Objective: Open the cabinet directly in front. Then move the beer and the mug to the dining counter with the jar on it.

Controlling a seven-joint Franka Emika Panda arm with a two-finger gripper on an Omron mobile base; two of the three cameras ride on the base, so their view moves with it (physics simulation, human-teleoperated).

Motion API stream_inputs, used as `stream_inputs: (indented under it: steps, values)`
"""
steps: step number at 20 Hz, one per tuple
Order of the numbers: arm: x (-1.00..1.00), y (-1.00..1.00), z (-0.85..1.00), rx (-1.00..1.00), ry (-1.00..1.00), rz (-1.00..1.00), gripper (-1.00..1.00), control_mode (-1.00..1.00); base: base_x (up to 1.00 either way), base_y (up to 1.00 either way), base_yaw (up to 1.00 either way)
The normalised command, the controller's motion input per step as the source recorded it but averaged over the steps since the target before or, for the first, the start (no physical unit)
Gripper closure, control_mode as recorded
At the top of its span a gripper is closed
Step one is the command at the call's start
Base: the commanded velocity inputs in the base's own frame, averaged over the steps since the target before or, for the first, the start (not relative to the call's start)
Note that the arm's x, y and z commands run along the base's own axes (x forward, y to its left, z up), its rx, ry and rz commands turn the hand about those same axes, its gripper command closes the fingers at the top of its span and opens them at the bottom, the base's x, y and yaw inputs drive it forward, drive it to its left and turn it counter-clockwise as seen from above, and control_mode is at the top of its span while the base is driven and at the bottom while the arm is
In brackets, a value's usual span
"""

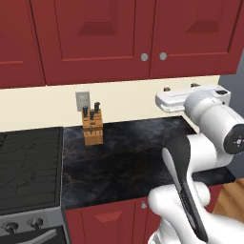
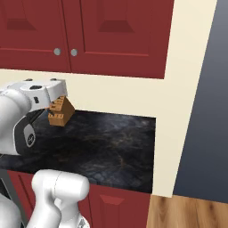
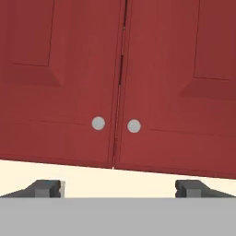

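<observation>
The cabinet [image 3: 120,92] is sitting shut on the wall above the black surface [image 1: 128,152], its two silver knobs [image 3: 98,123] showing close in the hand view. Below it, the gripper [image 3: 119,188] is hovering with jaws spread wide, holding nothing. The left base view is showing a stove at the far left and a knife block to the right of it.

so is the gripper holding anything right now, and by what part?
Nothing is held. The gripper is open and empty, fingers spread wide, facing the closed cabinet below its two knobs.

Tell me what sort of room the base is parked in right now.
A home kitchen, by the look of it: red wall cabinet with both doors shut, a black marbled worktop carrying a knife block, and a stove at the left.
</observation>
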Motion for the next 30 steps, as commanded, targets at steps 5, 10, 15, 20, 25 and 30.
stream_inputs:
  steps: [5, 10, 15, 20, 25, 30]
  values:
    - [-0.03, 0.0, 0.02, 0.0, -0.05, 0.0, -1.0, -1.0, 0.0, 0.0, 0.0]
    - [0.01, -0.07, 0.26, 0.02, -0.05, 0.0, -1.0, -1.0, 0.0, 0.0, 0.0]
    - [0.18, -0.07, 0.19, 0.01, -0.04, 0.0, -1.0, -1.0, 0.0, 0.0, 0.0]
    - [0.42, -0.03, 0.06, 0.02, 0.0, 0.0, -1.0, -1.0, 0.0, 0.0, 0.0]
    - [0.54, -0.14, 0.03, 0.02, 0.0, 0.0, -1.0, -1.0, 0.0, 0.0, 0.0]
    - [0.57, -0.13, 0.0, 0.03, 0.0, 0.0, -1.0, -1.0, 0.0, 0.0, 0.0]
